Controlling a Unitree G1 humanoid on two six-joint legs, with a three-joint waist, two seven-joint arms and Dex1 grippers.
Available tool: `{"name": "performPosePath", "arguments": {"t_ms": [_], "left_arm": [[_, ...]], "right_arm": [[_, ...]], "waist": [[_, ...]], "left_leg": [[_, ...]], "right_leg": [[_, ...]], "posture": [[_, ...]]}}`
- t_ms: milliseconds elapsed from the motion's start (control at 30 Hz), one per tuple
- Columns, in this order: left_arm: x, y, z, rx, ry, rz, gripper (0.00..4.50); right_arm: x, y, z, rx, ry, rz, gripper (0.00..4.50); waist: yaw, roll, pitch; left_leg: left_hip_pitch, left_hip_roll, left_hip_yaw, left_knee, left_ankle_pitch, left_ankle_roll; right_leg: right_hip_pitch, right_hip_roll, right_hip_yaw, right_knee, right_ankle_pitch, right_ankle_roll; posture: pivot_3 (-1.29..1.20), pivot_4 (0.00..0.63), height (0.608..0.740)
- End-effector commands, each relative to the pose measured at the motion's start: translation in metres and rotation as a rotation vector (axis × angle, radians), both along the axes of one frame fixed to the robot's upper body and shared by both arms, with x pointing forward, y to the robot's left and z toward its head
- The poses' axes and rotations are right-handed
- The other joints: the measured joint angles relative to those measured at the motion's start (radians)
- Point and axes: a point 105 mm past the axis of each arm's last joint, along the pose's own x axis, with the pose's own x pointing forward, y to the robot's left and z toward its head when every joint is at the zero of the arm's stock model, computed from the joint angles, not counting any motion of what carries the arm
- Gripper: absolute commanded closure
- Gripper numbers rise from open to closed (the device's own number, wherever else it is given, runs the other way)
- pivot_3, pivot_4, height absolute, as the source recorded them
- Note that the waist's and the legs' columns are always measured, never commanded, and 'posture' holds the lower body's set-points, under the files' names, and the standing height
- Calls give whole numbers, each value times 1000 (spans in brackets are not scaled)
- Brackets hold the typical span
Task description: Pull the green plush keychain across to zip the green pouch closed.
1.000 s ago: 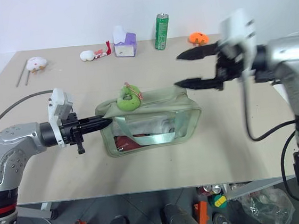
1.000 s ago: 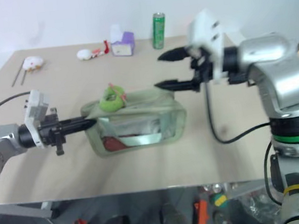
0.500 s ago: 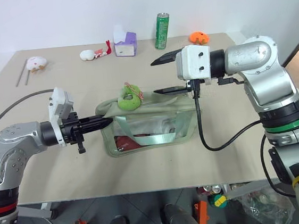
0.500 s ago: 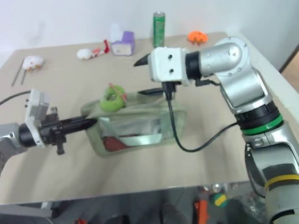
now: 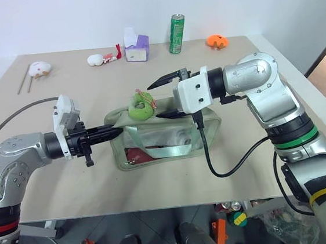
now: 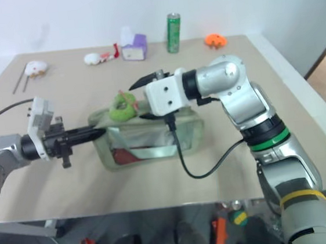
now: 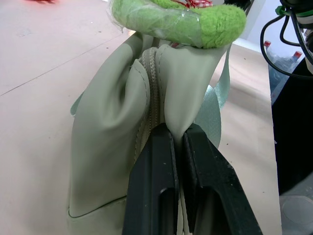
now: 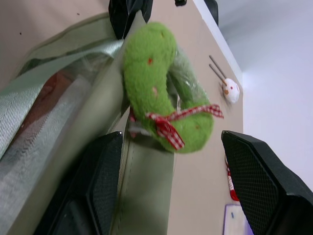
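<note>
The green pouch [image 5: 170,134] lies mid-table, pale sage with clear sides and its top zipper facing up. The green plush keychain [image 5: 140,107], a fuzzy ring with a red-checked ribbon, rests on the pouch's top near its left end. My left gripper [image 5: 115,131] is shut on the pouch's left end; its fingers [image 7: 164,161] pinch a fold of the fabric beside the zipper. My right gripper [image 5: 156,101] is open and points left over the pouch. Its fingers [image 8: 102,171] stand on either side of the keychain [image 8: 164,83], just short of it and apart from it.
Along the table's far edge stand a green can [image 5: 176,34], a purple-and-white box [image 5: 136,46], a white-and-red plush toy [image 5: 101,59] and an orange toy [image 5: 216,40]. A small white toy [image 5: 39,68] lies far left. A black cable [image 5: 214,163] hangs from my right wrist.
My right gripper has swung left over the pouch and rolled, bringing its open fingers up to the keychain. The left gripper and the pouch have stayed still.
</note>
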Motion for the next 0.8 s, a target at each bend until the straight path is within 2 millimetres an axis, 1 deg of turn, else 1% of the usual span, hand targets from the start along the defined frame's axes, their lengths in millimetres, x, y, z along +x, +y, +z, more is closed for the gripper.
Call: {"name": "performPosePath", "arguments": {"t_ms": [33, 133, 300, 400, 500, 600, 633, 800], "left_arm": [[-3, -3, 10, -16, -45, -12, 4500], [-3, -4, 9, -15, -44, -14, 4500], [-2, -4, 8, -10, -42, -9, 4500], [-1, -3, 7, -8, -40, -4, 4500], [0, -2, 7, -7, -39, 0, 4500], [0, -1, 7, -6, -39, 2, 4500], [0, -1, 7, -6, -39, 2, 4500], [1, -1, 6, -6, -38, 2, 4500]], "right_arm": [[-6, 14, 7, 41, -38, 40, 1172], [-7, 20, 10, 64, -34, 52, 1172], [-9, 24, 10, 70, -20, 65, 1172], [-10, 24, 10, 68, -7, 73, 1971], [-12, 22, 8, 57, 7, 79, 3084], [-12, 20, 7, 51, 15, 78, 4016], [-11, 19, 7, 50, 16, 76, 4453], [-9, 14, 8, 41, 17, 59, 4484]], "waist": [[0, 0, 0], [0, 0, 0], [1, 0, 0], [1, 0, 0], [1, 0, 0], [1, 0, 0], [1, 0, 0], [1, 0, 0]], "left_leg": [[0, 0, 0, 0, 0, 0], [0, 0, -1, 0, 0, 0], [0, 0, -1, 0, 0, -1], [0, 0, -2, 0, 0, -1], [0, 0, -2, 0, 0, -1], [0, 0, -2, 0, 0, -1], [0, 0, -2, 0, 0, -1], [0, 0, -2, 0, 0, -1]], "right_leg": [[0, 0, 0, 0, 0, 0], [0, 0, -1, 0, 0, 0], [0, 0, -1, 0, 0, 0], [0, 0, -2, 0, 0, -1], [0, 0, -2, 0, 0, -1], [0, 0, -2, 0, 0, -1], [0, 0, -2, 0, 0, -1], [0, 0, -2, 0, 0, -1]], "posture": [[0, 150, 740], [0, 150, 740], [0, 150, 740], [0, 150, 740], [0, 150, 740], [0, 150, 740], [0, 150, 740], [0, 150, 740]]}}
